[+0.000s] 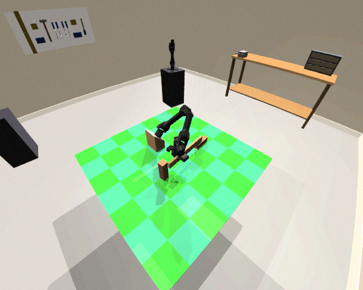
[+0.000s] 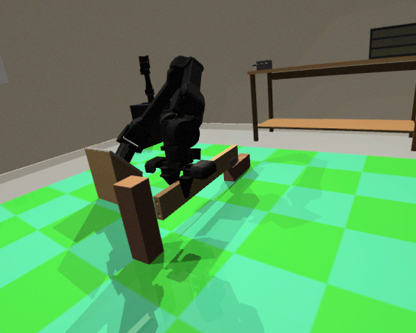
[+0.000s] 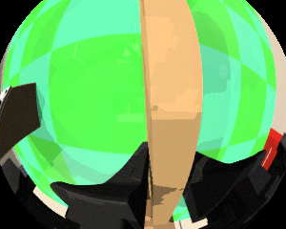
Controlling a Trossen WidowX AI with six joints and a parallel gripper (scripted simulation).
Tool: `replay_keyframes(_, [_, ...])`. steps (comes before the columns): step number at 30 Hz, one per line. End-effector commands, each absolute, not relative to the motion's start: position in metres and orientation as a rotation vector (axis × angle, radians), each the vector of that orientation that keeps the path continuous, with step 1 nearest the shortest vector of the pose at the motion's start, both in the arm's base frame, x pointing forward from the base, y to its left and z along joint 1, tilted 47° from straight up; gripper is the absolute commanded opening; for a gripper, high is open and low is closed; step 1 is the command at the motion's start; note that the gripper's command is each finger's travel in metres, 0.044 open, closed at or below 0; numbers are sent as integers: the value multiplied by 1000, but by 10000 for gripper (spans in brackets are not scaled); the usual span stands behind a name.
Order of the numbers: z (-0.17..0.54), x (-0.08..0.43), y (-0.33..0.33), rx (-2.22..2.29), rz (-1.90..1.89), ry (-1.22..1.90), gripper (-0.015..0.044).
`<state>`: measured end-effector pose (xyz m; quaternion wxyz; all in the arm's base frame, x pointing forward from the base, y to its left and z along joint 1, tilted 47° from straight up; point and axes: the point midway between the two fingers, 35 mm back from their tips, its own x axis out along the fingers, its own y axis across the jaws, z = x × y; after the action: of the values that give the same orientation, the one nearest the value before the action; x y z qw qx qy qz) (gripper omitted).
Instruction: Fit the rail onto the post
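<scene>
Spanning the closed jaws, rail, near end beside post.

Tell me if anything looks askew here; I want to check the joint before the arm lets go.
Yes: the rail is not seated. Its near end, two holes showing, hangs off the floor with a gap to the post, and it slopes rather than sitting level. The gripper is clamped on it. The pegs are not visible.

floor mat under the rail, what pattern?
Checkered floor mat: alternating bright green and pale mint-green squares. Top view shows it best.
</scene>
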<state>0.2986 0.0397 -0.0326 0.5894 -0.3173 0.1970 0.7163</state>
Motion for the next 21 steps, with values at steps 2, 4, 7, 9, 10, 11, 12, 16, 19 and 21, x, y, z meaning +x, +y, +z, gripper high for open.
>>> replay_keyframes(2, [-33, 300, 36, -742, 1662, 459, 0])
replay_keyframes(4, [-34, 300, 36, -742, 1662, 459, 0])
replay_keyframes(7, [-34, 300, 35, -742, 1662, 459, 0])
replay_keyframes(9, [-35, 300, 35, -742, 1662, 459, 0])
replay_keyframes(10, [-35, 300, 35, -742, 1662, 459, 0])
replay_keyframes(11, [-35, 300, 34, -742, 1662, 459, 0])
replay_keyframes(12, [-35, 300, 34, -742, 1661, 459, 0])
replay_keyframes(16, [-36, 301, 33, -742, 1661, 459, 0])
replay_keyframes(19, [-37, 301, 33, -742, 1661, 459, 0])
replay_keyframes(21, [-37, 301, 32, -742, 1661, 459, 0])
